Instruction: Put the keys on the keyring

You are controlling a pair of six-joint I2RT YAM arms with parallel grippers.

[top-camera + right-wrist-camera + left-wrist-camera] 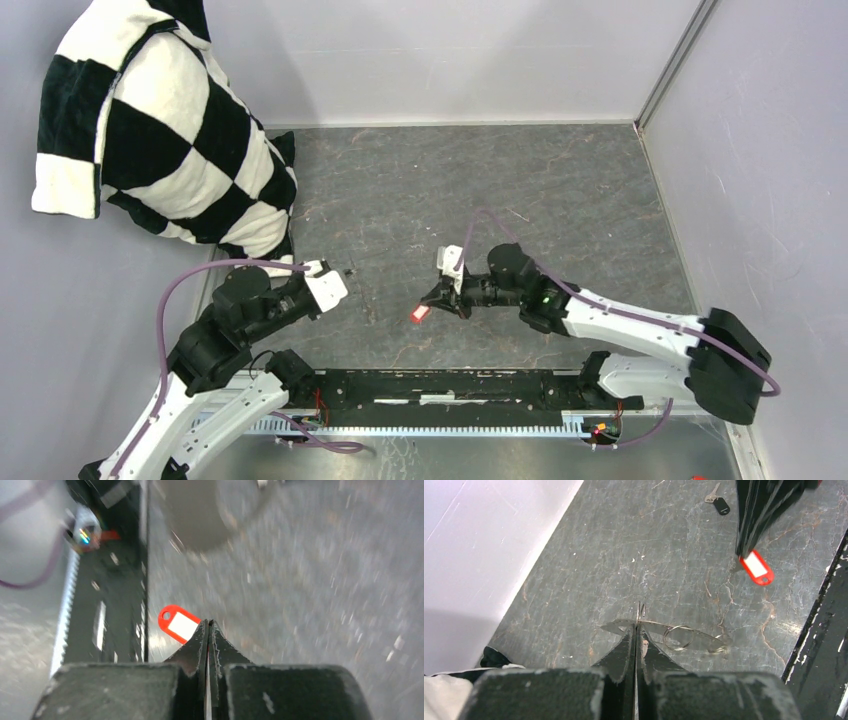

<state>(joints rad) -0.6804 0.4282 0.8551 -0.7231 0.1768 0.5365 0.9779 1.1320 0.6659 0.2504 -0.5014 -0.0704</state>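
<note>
Grey tabletop (560, 180), keyring (640, 611) pinched at clenched left gripper (638, 626) tips, visible only from left wrist, right gripper (208, 625) clamping red-tagged key (179, 625).

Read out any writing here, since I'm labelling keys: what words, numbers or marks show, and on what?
No text can be read.
The white insert of the red plastic key tag looks blank.
The small black-headed silver key is too small to tell.
The right wrist view is blurred.

Black-and-white checkered cloth (160, 130) lay heaped at 10 o'clock, grey marbled tabletop (560, 190) beneath, pale walls (440, 50) stood at 12.
</note>
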